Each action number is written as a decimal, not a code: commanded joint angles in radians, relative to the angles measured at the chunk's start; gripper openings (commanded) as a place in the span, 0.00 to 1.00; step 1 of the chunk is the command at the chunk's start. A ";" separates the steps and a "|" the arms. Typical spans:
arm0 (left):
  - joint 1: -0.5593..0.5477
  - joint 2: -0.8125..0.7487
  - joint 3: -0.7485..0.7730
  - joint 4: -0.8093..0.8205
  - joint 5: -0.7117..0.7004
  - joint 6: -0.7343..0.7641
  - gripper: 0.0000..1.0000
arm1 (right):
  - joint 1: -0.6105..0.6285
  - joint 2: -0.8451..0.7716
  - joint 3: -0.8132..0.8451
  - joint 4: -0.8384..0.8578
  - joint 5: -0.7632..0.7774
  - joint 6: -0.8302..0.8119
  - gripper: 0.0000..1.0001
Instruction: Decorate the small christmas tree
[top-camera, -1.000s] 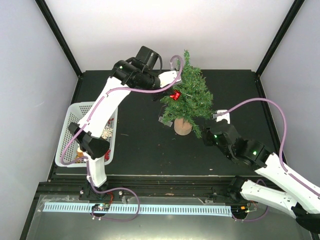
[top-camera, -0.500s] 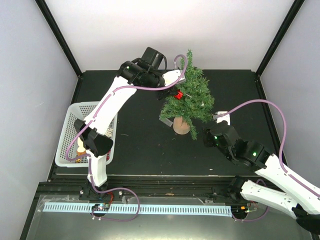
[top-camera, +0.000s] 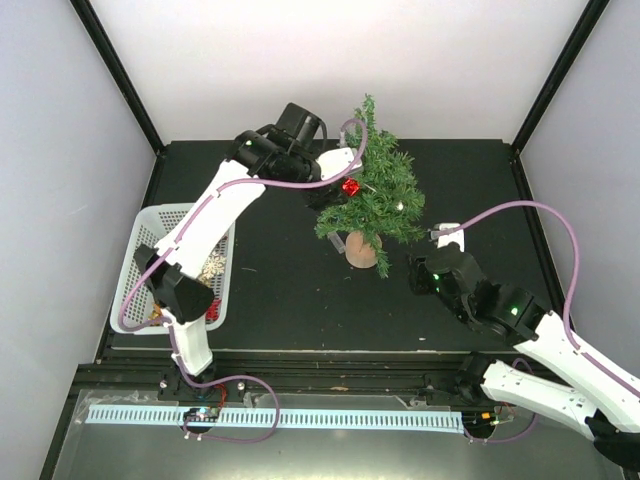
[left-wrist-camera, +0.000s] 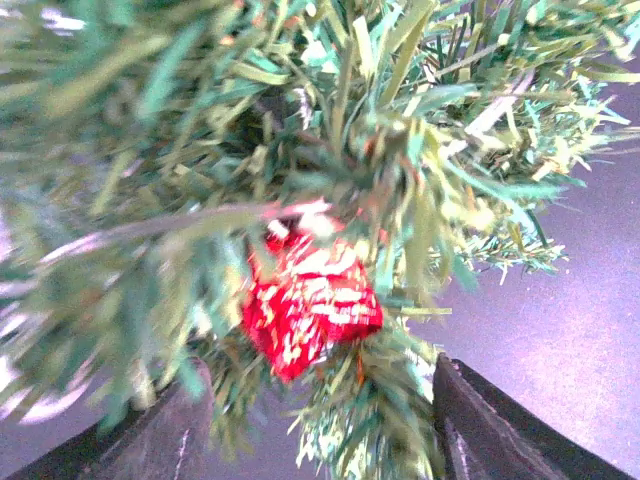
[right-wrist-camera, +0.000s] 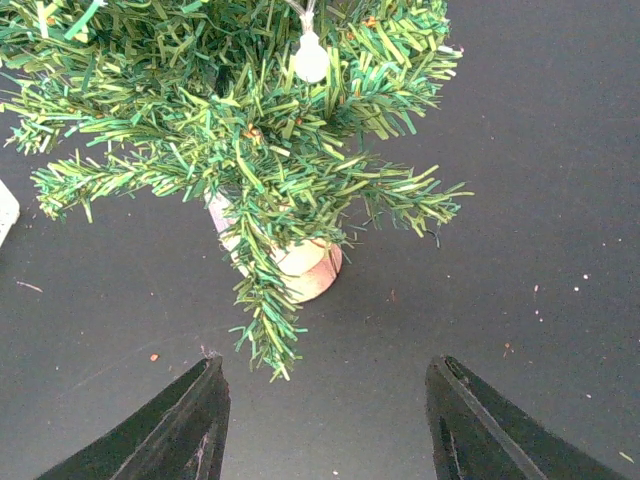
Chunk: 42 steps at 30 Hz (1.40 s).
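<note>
The small christmas tree (top-camera: 375, 195) is formed of stiff, plastic-looking green needles; its stump base (right-wrist-camera: 310, 275) is shown as pale, smooth wood. The red ornament (left-wrist-camera: 312, 310) is wrapped in glossy, crinkled foil. The desk (top-camera: 280, 280) is surfaced in matt black.

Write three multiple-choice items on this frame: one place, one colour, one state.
1. Where is the basket?
A) left side of the table
B) far edge, middle
C) right side

2. What colour is the shiny ornament on the tree?
A) blue
B) gold
C) red

3. How is the right gripper?
A) shut on a branch
B) open, empty
C) holding the ornament

Answers:
1 A, it sits at the table's left edge.
2 C, the left wrist view shows it red.
3 B, its fingers stand apart with nothing between.
</note>
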<state>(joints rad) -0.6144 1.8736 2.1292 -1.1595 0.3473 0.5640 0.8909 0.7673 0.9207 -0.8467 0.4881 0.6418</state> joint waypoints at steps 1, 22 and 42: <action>0.023 -0.105 -0.006 0.026 -0.046 -0.012 0.63 | -0.004 -0.015 0.026 -0.018 0.004 0.025 0.55; 0.669 -0.705 -0.863 0.364 -0.390 -0.013 0.70 | -0.005 0.077 0.093 -0.089 -0.004 -0.009 0.55; 1.073 -0.503 -1.254 0.616 -0.254 0.086 0.66 | -0.004 0.235 0.183 -0.188 -0.125 0.051 0.55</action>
<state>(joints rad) 0.4393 1.3144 0.9058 -0.6220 0.0448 0.6277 0.8902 1.0012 1.0817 -1.0122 0.3962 0.6605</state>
